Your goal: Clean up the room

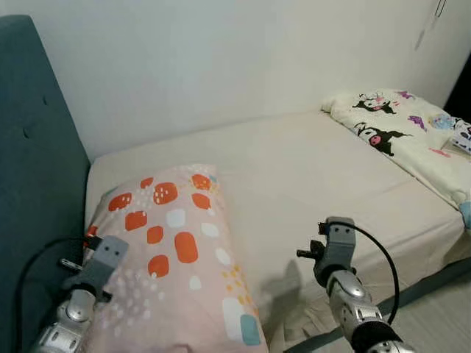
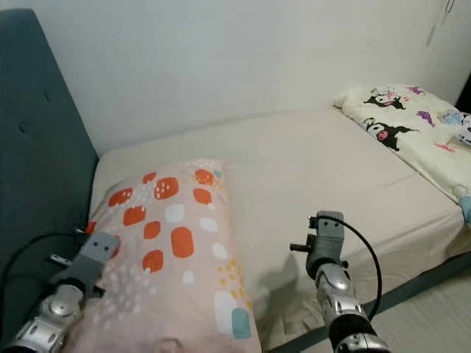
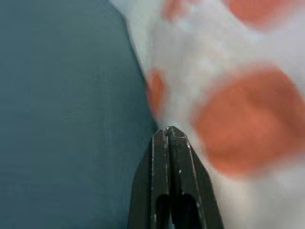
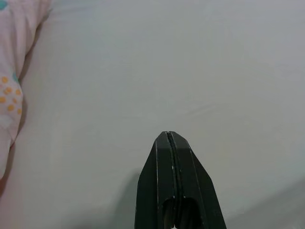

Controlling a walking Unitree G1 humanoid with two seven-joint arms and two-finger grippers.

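A pink pillow (image 1: 180, 250) with orange, white and teal patches lies at the head of the bed, against the teal headboard (image 1: 33, 184). My left gripper (image 3: 168, 133) is shut and empty, its tip at the pillow's edge (image 3: 228, 114) where it meets the headboard (image 3: 71, 109). My right gripper (image 4: 167, 136) is shut with nothing in it, hovering over the bare cream sheet (image 4: 181, 71) beside the pillow (image 4: 14, 76). A white blanket (image 1: 412, 132) printed with cartoon figures lies folded flat at the far end of the bed.
The cream mattress sheet (image 1: 309, 169) stretches between pillow and blanket. A white wall (image 1: 235, 59) runs along the bed's far side. The bed's dark frame edge (image 1: 427, 283) and pale floor (image 1: 449, 323) show at lower right.
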